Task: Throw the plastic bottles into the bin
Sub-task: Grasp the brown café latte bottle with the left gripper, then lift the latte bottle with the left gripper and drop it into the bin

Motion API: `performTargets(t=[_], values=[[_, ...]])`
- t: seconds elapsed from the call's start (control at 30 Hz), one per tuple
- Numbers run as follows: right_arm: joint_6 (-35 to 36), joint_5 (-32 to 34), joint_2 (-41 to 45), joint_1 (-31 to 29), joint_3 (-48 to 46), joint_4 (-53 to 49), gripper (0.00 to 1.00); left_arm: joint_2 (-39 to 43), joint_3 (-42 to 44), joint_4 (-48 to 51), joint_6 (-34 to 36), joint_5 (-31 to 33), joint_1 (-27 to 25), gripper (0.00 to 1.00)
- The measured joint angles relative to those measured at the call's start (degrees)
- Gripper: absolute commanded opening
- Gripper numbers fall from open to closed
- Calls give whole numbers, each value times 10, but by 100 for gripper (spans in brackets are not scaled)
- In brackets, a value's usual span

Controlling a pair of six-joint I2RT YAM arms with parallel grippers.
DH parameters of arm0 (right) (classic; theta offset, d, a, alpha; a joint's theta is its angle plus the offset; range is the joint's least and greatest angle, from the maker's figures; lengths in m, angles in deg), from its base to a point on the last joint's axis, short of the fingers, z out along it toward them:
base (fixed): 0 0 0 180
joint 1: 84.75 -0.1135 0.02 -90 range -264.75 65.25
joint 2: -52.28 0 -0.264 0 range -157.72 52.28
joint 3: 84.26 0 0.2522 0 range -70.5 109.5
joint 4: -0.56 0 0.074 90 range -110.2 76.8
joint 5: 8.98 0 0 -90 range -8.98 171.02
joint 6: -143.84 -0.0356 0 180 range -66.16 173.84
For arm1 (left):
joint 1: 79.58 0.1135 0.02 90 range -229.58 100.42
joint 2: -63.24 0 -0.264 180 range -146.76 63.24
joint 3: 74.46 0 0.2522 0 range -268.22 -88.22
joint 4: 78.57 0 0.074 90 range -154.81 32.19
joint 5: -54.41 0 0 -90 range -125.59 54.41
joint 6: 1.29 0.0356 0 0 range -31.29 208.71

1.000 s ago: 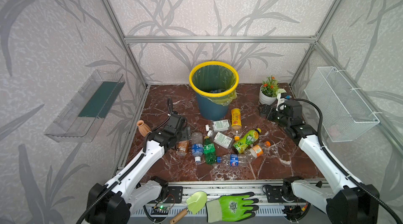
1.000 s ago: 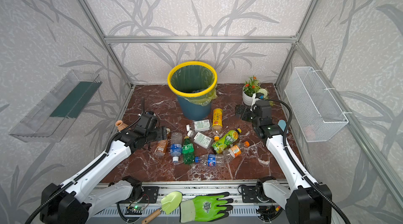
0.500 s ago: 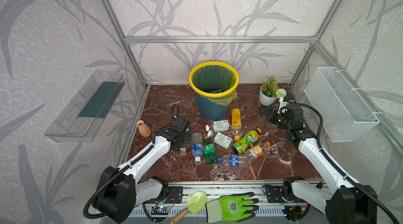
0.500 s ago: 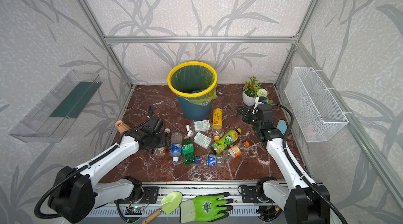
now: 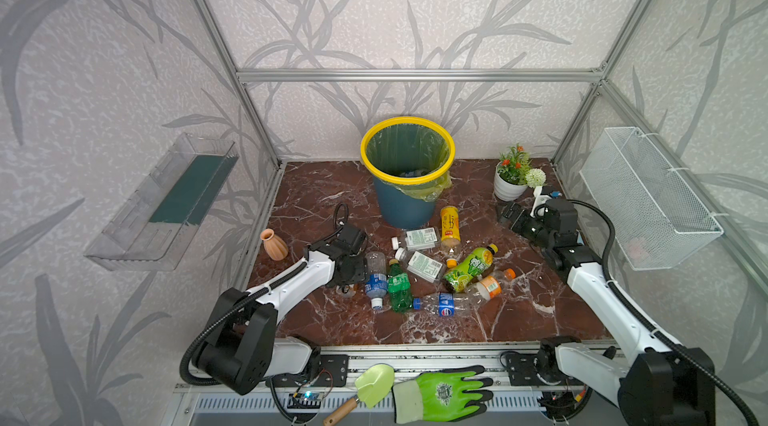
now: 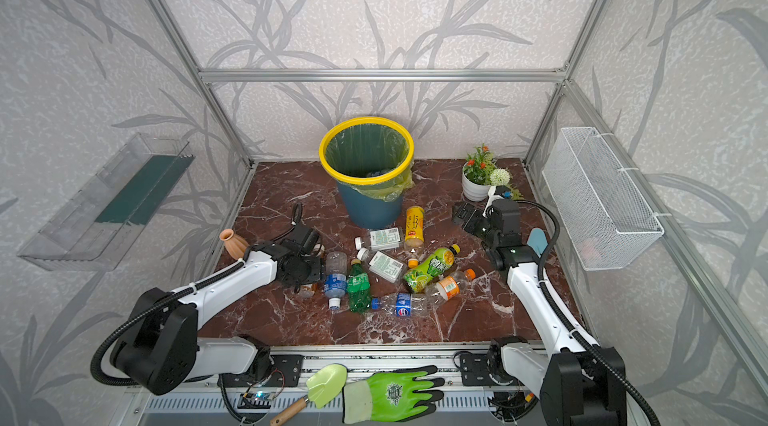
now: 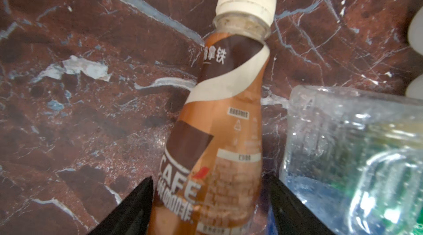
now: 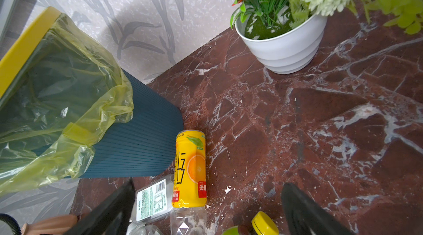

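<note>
1. My left tool (image 7: pixel 210 181) is clamped on the brown coffee bottle (image 7: pixel 219 112), which lies on the table (image 5: pixel 316 195) at the pile's left edge.
2. My right tool (image 8: pixel 208 185) gapes empty, near the flower pot (image 8: pixel 281 46).
3. About nine bottles (image 5: pixel 424 266) lie just near of the bin (image 5: pixel 407 123). Its bottom holds something I cannot make out, so the job looks mostly undone.

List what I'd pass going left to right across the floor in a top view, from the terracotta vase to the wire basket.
terracotta vase → white-capped clear bottle → green bottle → lime-labelled bottle → white wire basket
</note>
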Motion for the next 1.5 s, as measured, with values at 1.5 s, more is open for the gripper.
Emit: performTargets(t=[1.5], values=[[-42,-10,35,18,-40,28,100,-8,-519,-274,239,-17,-1,75]])
